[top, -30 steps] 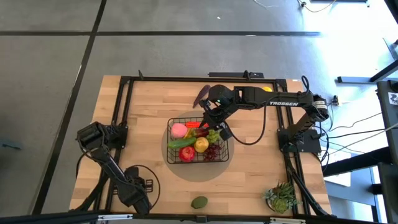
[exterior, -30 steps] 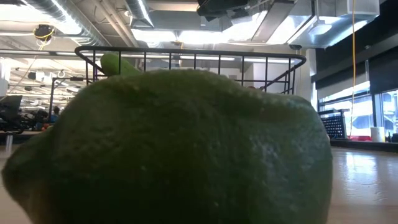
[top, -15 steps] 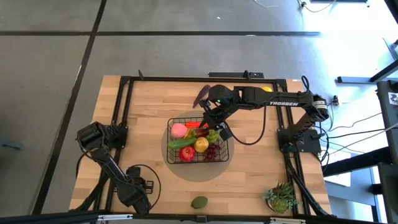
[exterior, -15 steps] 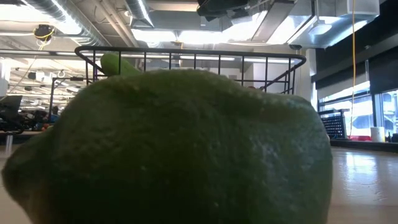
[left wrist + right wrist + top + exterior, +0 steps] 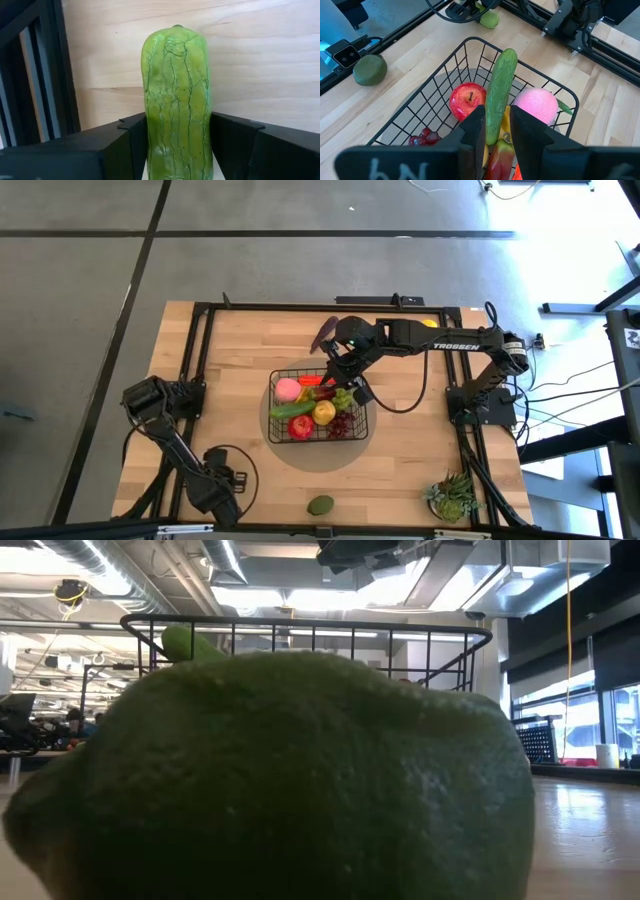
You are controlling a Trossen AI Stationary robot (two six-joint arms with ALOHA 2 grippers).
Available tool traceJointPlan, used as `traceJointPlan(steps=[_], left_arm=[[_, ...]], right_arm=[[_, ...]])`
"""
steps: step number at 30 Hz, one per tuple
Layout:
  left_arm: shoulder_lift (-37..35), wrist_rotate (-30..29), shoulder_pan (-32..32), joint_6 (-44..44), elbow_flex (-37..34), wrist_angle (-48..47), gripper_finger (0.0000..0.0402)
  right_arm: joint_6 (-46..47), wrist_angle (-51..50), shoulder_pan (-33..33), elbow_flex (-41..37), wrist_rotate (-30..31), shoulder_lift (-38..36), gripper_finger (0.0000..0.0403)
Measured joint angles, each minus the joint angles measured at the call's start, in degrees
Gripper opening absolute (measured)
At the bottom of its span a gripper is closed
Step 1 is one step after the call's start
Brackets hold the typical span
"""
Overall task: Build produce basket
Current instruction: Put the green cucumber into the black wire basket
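Note:
The black wire basket (image 5: 318,408) stands mid-table and holds a red apple (image 5: 468,100), a pink peach (image 5: 536,106), dark red grapes (image 5: 422,136) and other produce. My right gripper (image 5: 496,120) hangs over the basket's far side (image 5: 345,380), part open and empty. At the table's near left corner my left gripper (image 5: 217,492) points down, its fingers closed on a veined, pale green cucumber (image 5: 176,90) that lies on the wood. A green lime (image 5: 320,505) rests near the front edge and fills the low view (image 5: 280,780). My left gripper pinches the veined cucumber's two long sides (image 5: 150,135) between its two fingers. The fingers come from above, pointing down, and lie across it. One end (image 5: 176,29) juts past them over the wood; the other end is out of the picture. My right gripper holds nothing between its two fingers, slanting down from the table's far right. A smooth green cucumber lies in the basket on the other produce, clear of the fingers.
A black metal frame (image 5: 200,360) runs around the tabletop, and one rail (image 5: 50,75) lies close beside my left gripper. A spiky potted plant (image 5: 452,498) stands at the near right corner. Bare wood lies left of the basket and along the front.
My left gripper has turned a little about its own line while staying at the near left corner. My empty right gripper has kept still over the basket.

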Motion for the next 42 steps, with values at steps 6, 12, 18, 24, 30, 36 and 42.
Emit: traceJointPlan(steps=[6, 12, 18, 24, 30, 36, 42], left_arm=[[-0.2, -1.1, 0.4, 1.8, 1.2, -0.2, 0.015], [-0.3, -0.8, 0.3, 1.7, 4.0, -1.3, 0.0148], [-0.3, -0.9, 0.5, 1.3, 9.6, -8.5, 0.0148], [-0.4, -3.0, 0.5, 2.4, 17.1, -16.8, 0.0147], [-0.4, -8.5, 0.8, 2.2, 24.6, -22.5, 0.0147], [-0.4, -16.4, 2.6, 5.3, 30.6, -28.0, 0.0147], [-0.6, -21.7, 7.2, 16.6, 34.4, -29.6, 0.0147]], right_arm=[[0.0, 0.0, 0.0, 0.0, 0.0, 0.0, 0.0084], [0.0, 0.0, 0.0, 0.0, 0.0, 0.0, 0.0084], [0.0, 0.0, 0.0, 0.0, 0.0, 0.0, 0.0084], [0.0, 0.0, 0.0, 0.0, 0.0, 0.0, 0.0084], [0.0, 1.9, 0.0, 0.0, 0.0, 0.0, 0.0084], [4.3, 1.5, 0.1, 0.0, -1.8, 0.0, 0.0084], [4.2, -2.2, -0.2, 2.5, -11.3, -0.6, 0.0084]])
